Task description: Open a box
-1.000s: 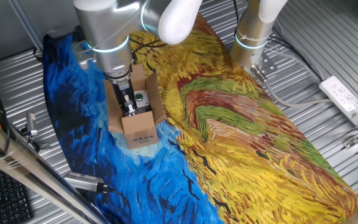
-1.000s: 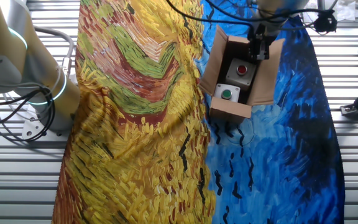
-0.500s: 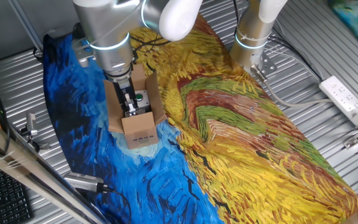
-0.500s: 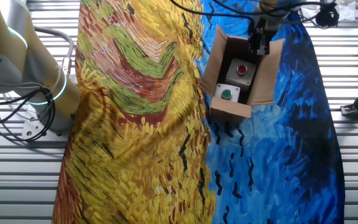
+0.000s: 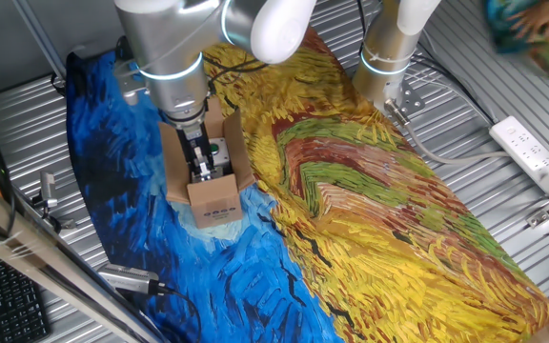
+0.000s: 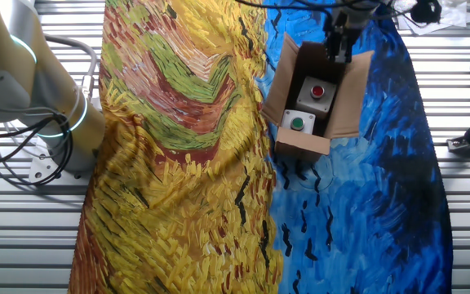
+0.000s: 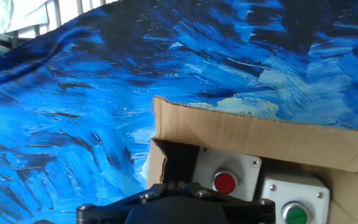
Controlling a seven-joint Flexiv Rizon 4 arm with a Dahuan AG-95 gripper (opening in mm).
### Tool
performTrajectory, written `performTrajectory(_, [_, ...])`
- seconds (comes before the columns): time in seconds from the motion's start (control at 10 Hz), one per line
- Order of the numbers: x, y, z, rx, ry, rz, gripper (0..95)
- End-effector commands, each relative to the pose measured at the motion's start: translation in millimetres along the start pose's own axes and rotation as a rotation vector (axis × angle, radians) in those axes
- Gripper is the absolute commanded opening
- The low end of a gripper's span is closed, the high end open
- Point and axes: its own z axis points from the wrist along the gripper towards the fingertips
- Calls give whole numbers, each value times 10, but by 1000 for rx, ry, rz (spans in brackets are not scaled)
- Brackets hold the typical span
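Note:
The box [image 5: 212, 195] is brown cardboard and stands on the blue part of the painted cloth, its top flaps spread outward. Its end face with black marks [image 5: 219, 211] faces the front. Inside it lie two grey switch units, one with a red button [image 6: 317, 91] and one with a green button [image 6: 298, 123]. My gripper [image 5: 201, 164] hangs over the box's open top, near the end by the red button [image 7: 225, 183]. Its fingers [image 6: 339, 47] are pressed together with nothing visible between them. In the hand view the gripper [image 7: 176, 185] sits just above the box wall [image 7: 247, 140].
The Van Gogh style cloth [image 5: 370, 219] covers the table, blue on one side and yellow on the other. A second robot arm's base [image 5: 389, 52] stands at the cloth's edge. A power strip [image 5: 534, 152] and a keyboard [image 5: 3, 300] lie on the metal slats.
The gripper has drawn slightly up and away from the inside of the box. The box and its flaps have not moved.

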Motion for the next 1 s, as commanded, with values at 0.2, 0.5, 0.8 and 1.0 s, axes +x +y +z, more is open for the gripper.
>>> performTrajectory(0.2, [7,120,-13,4,-1,27,0])
performTrajectory(0.5, [43,220,26,10,-13,49,0])
performTrajectory(0.8, [47,272,40,16,-17,62,0])
performTrajectory(1.0, [43,286,57,19,-19,67,0])
